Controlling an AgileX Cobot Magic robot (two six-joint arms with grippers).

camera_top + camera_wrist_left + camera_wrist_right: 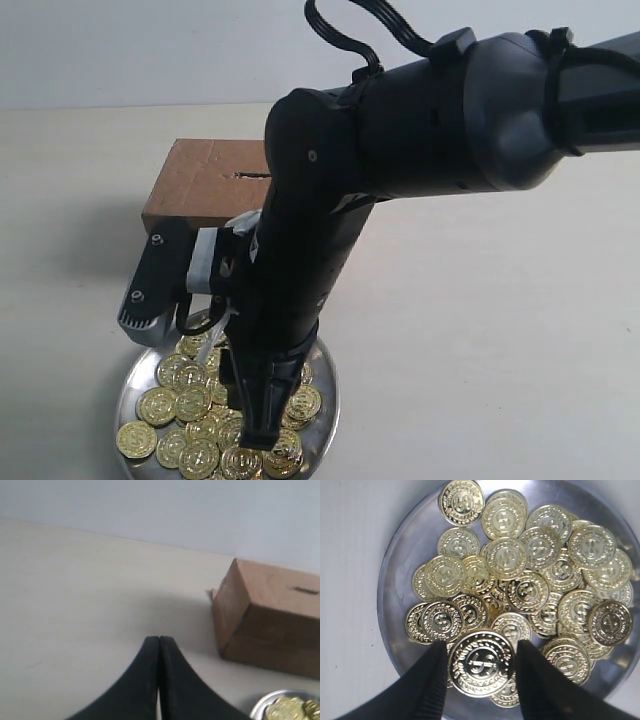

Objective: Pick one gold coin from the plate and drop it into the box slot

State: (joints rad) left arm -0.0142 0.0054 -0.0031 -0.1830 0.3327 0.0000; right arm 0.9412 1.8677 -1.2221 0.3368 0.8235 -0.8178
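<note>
Right gripper (481, 650): part closed on one gold coin (481, 662). A black finger (427, 690) presses on each side of the coin's rim.
Held gold coin: face toward the wrist camera, showing a dollar sign inside a wreath. It looks larger than the others and sits over the heap near the plate's rim.
Right arm (400, 130): thick and black. In the exterior view it reaches in from the right and bends steeply down, its gripper (257, 432) low over the plate.
Plate: round shiny silver metal plate (387, 605) with a shallow raised rim, lying on the pale surface (350, 580) at the near edge of the exterior view (125, 395).
Loose gold coins (540, 555): many, overlapping in a heap that covers most of the plate (190, 405).
Box: plain brown rectangular cardboard box (205, 185) standing on the surface beyond the plate, near it but apart.
Slot: short narrow dark slot (252, 176) cut in the top face of the box, its right end hidden behind the arm in the exterior view. It shows whole in the left wrist view (306, 590).
Left gripper (159, 645): fingers pressed together with nothing between them, above bare surface (75, 605). The box (265, 615) and a bit of plate rim (260, 707) lie off to one side.
</note>
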